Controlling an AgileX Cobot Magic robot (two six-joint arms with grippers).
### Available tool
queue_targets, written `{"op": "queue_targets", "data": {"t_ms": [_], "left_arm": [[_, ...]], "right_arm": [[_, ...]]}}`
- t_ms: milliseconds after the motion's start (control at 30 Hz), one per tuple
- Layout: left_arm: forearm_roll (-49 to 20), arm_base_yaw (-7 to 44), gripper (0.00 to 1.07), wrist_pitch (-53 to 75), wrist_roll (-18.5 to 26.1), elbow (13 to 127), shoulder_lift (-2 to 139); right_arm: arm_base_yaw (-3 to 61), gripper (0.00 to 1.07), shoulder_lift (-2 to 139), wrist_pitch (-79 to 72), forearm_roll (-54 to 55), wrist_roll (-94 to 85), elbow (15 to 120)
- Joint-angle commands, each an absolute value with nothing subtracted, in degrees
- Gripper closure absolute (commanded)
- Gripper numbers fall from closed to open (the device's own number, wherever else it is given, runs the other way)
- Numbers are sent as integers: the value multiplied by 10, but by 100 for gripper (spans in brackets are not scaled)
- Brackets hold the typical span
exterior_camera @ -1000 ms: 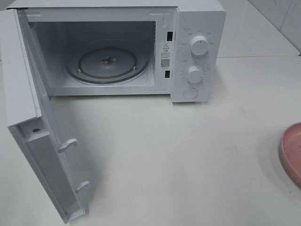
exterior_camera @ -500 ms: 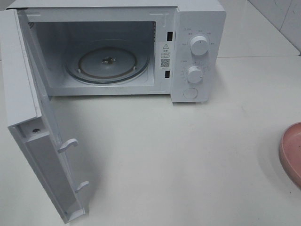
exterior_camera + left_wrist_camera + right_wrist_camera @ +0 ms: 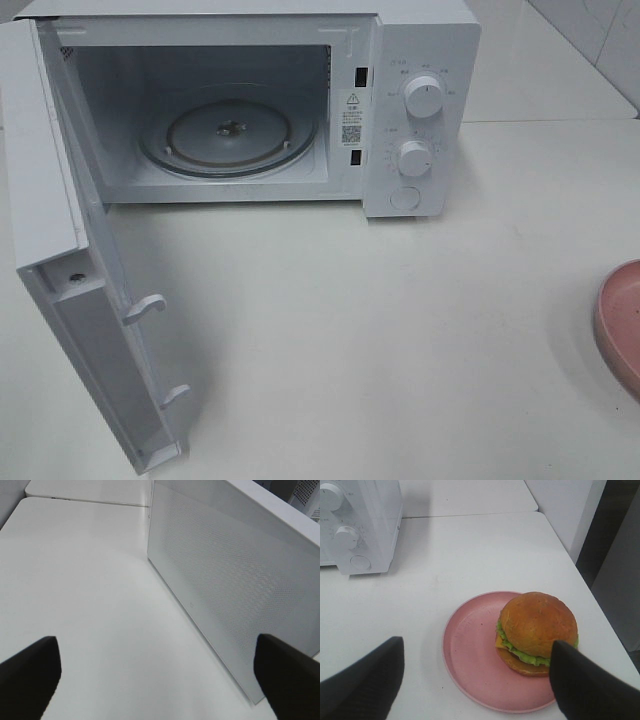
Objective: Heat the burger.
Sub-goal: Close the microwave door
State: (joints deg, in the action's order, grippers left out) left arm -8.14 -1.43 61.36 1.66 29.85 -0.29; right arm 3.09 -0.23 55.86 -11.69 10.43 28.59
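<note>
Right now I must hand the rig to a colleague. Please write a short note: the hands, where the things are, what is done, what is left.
Left hand: open, empty, beside the outer face of the microwave door.
Right hand: open, empty, above the pink plate.
Burger: on the plate, toward one side, on the table to the right of the microwave; only the plate's rim shows in the high view.
Done: door swung wide open, glass turntable bare.
Left: pick up the burger, put it inside, close the door, start heating.
</note>
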Motion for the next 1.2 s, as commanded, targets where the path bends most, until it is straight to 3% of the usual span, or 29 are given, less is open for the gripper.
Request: {"op": "queue_targets", "data": {"t_ms": [33, 533, 700, 867, 1067, 1100, 1133, 1200], "left_arm": [[-81, -17, 9, 614, 13, 296, -8], [-83, -17, 9, 614, 13, 296, -8], [-92, -17, 9, 595, -14, 308, -1], [-76, -17, 14, 572, -13, 321, 36], [-42, -17, 33, 532, -13, 320, 105], [-41, -17, 43, 516, -13, 320, 128], [-41, -17, 43, 516, -13, 320, 128], [-40, -15, 63, 488, -14, 317, 163]], "right_arm": [[28, 32, -17, 554, -115, 99, 285], [28, 32, -17, 554, -115, 99, 285], [28, 32, -17, 554, -115, 99, 285], [28, 32, -17, 554, -115, 99, 285], [28, 32, -17, 554, -115, 99, 285], [28, 32, -17, 554, -115, 99, 285], [28, 32, -17, 554, -115, 99, 285], [28, 32, -17, 554, -115, 99, 285]]}}
